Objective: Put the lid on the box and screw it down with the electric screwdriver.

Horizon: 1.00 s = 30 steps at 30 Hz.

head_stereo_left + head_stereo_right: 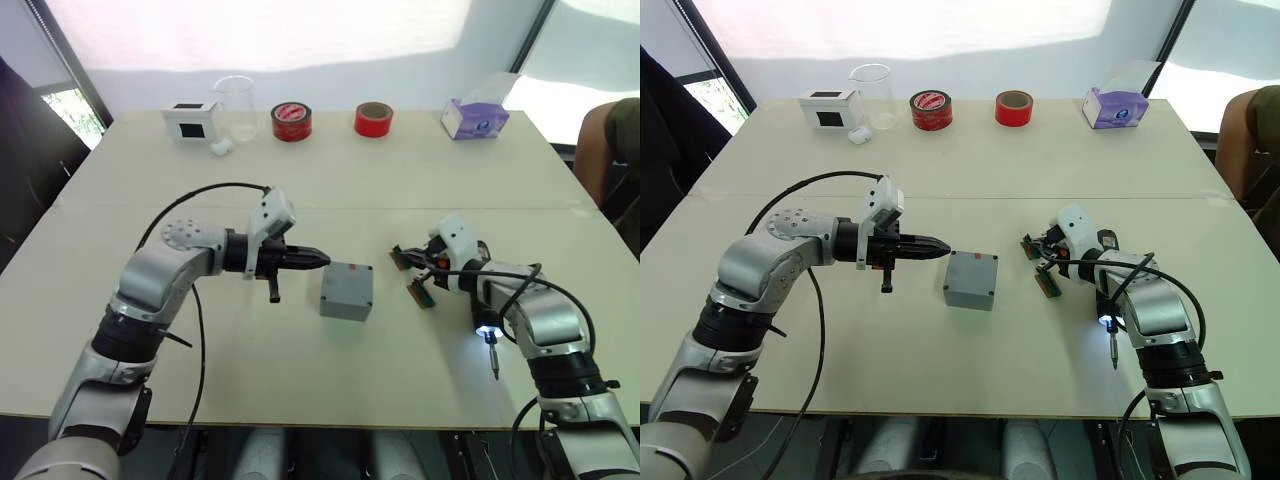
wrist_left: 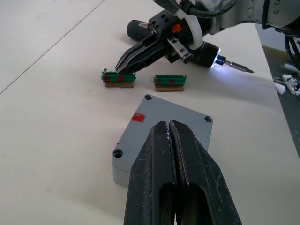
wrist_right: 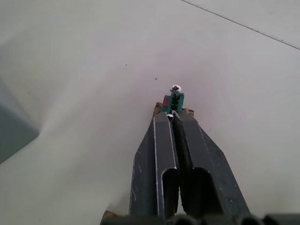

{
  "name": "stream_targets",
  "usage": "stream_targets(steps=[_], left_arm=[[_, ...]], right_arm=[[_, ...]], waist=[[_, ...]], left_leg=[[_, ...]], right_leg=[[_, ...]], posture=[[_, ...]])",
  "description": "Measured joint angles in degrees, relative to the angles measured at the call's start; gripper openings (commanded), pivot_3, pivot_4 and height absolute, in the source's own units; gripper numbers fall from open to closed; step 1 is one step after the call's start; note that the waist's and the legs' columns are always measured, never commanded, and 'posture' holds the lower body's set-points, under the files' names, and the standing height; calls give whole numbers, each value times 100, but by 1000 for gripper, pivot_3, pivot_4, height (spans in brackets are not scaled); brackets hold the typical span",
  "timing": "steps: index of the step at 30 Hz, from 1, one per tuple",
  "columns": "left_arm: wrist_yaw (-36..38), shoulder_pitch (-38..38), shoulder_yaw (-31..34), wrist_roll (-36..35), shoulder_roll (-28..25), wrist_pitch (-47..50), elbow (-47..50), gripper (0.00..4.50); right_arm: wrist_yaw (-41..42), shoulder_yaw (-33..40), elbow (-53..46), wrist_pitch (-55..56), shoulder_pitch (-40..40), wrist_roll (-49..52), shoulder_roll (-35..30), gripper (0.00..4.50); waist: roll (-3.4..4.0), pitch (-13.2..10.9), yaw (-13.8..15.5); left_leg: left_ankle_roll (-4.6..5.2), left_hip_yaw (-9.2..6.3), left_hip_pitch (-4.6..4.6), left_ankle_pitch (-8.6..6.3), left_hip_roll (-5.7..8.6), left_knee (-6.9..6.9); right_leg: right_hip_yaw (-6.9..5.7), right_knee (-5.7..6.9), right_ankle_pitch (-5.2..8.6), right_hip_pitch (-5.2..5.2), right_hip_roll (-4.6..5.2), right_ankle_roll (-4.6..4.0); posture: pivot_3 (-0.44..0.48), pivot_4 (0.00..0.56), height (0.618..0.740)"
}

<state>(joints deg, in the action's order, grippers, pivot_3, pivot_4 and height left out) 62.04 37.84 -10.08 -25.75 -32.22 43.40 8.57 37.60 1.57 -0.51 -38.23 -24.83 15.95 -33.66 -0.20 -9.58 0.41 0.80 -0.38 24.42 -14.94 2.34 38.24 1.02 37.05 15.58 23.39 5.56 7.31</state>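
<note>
The grey box (image 1: 347,290) sits mid-table, with the flat grey lid (image 2: 171,117) lying flush on top; corner screw holes and a small red mark show on it. My left gripper (image 1: 322,260) is shut and empty, its tips just left of the box and slightly above it. To the right of the box, my right gripper (image 1: 398,256) is shut, its tips resting at a green-brown circuit strip (image 3: 173,101) that carries a small screw. The electric screwdriver (image 1: 487,330) lies along my right wrist, its light on and its bit (image 2: 234,67) pointing toward the table's near edge.
A second circuit strip (image 1: 422,293) lies beside the first. Along the far edge stand a white box with a dark window (image 1: 190,120), a clear beaker (image 1: 236,107), two red tape rolls (image 1: 291,121) and a purple tissue box (image 1: 472,117). A person (image 1: 610,150) sits at the right.
</note>
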Motion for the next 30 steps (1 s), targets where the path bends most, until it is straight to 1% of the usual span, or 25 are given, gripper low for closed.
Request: stream_targets(steps=[5, 7, 12, 15, 22, 30], left_arm=[[0, -43, 1, 1, 0, -19, -113, 0], [8, -120, -1, 2, -13, -20, -148, 0], [44, -176, 0, 4, -130, -18, -176, 0], [53, -201, 0, 2, -147, -17, -176, 0], [66, -223, 0, 4, -206, -17, -176, 0], [39, -224, -2, 9, -206, -18, -175, 0]], right_arm=[[-13, 542, -508, -428, -81, 519, 2, 50], [-19, 646, -798, -636, -80, 727, 3, 50], [124, 505, -1757, -1066, 124, 1250, 5, 50], [139, 327, -2067, -1246, 218, 1415, 6, 50], [4, -75, -2220, -1284, 378, 1429, 92, 50], [35, -214, -2176, -1195, 454, 1286, -82, 50]], waist=[[0, 0, 2], [0, 0, -2], [0, 0, 4], [0, 0, 17], [0, 0, 17], [0, 0, 7]], left_leg=[[1, -1, 0, 0, 0, 0], [1, -1, 0, 0, 0, -1], [1, -2, 0, -1, -1, -1], [1, -2, 0, -1, 0, -1], [1, -2, 0, -1, 0, -1], [1, -2, 0, -1, 0, -1]], right_leg=[[0, 0, 0, 0, 0, 0], [0, 0, 0, 0, 0, 0], [1, 0, 0, 1, 1, 0], [0, 0, 0, 0, 1, 0], [0, 0, 0, 0, 1, 0], [0, 0, 0, 0, 0, 0]], posture=[[0, 150, 740], [0, 150, 740], [0, 150, 740], [0, 150, 740], [0, 150, 740], [0, 150, 740]])
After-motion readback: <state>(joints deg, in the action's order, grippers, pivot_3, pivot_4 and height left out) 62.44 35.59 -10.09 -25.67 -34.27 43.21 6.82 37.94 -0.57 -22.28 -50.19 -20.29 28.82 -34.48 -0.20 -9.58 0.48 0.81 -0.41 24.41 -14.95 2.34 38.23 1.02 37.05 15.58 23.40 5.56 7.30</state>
